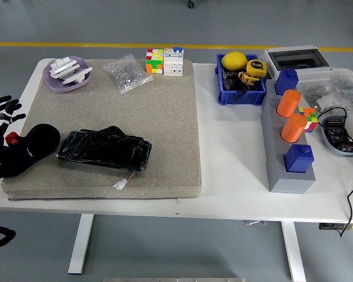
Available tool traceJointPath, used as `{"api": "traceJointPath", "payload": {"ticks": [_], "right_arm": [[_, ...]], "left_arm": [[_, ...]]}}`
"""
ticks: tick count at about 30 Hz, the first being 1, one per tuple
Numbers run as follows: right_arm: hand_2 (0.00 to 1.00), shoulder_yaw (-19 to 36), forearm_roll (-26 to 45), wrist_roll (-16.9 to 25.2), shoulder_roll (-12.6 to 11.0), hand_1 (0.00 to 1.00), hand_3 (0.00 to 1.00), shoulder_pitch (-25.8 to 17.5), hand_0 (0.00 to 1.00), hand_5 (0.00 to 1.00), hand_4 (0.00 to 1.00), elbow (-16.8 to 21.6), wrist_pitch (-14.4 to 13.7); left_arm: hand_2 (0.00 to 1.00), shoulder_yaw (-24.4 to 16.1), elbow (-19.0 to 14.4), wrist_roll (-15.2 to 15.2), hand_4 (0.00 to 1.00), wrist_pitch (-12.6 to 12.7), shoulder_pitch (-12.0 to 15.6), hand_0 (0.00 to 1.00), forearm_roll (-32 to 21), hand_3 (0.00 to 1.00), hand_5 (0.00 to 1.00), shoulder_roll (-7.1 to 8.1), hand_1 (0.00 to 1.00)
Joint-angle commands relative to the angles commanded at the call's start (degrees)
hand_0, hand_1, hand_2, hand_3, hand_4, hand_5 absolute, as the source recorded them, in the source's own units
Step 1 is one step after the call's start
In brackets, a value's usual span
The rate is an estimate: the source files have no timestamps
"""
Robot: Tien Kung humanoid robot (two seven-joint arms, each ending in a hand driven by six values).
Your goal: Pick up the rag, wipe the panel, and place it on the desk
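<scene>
We take the grey mat (106, 129) as our landmark. At its near left corner lies the black rag (25, 150), bunched in a soft heap half on the mat and half over its left edge, within easy reach of our left hand (1, 117). That hand sits just off the mat's left side, held well above the rag; its pale fingers (6, 107) look spread, closed on nothing, so we judge the pick-up not yet made. Our right hand is out of view.

Just right of the rag, on the mat's near half, rests the dark panel (104, 150), lying flat with a small white connector (120, 184) trailing toward the mat's near edge. We think the padded mat keeps it from sliding under a wipe.

Right of the mat stands a grey block (285, 158) carrying orange cylinders (290, 116) and blue caps, well clear of the work.

At the mat's far edge we see a purple dish (67, 74) on the left, a clear bag of small parts (127, 72), and a colour cube (155, 61). Beyond the far right corner is a blue bin (241, 82).
</scene>
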Motion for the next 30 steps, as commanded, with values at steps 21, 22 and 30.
{"api": "traceJointPath", "payload": {"ticks": [21, 22, 30], "right_arm": [[0.654, 1.0, -0.9, -0.1, -0.1, 0.570, 0.553, -0.1, 0.527, 0.416, 0.931, 0.0, -0.1], [0.654, 0.9, -0.8, -0.1, -0.1, 0.570, 0.553, -0.1, 0.527, 0.416, 0.931, 0.0, -0.1], [0.654, 0.3, -0.4, -0.2, -0.4, 0.570, 0.552, -0.2, 0.527, 0.415, 0.931, 0.0, -0.2]], "left_arm": [[0.613, 0.0, 0.0, 0.0, 0.851, 0.0, 0.0, 0.526, 0.2, 0.578, 0.355, 0.45, 0.669], [0.613, 0.0, 0.0, 0.0, 0.851, 0.0, 0.0, 0.526, 0.2, 0.578, 0.355, 0.46, 0.669], [0.612, 0.1, -0.1, 0.0, 0.850, 0.0, -0.1, 0.526, 0.3, 0.578, 0.353, 0.73, 0.669]]}}
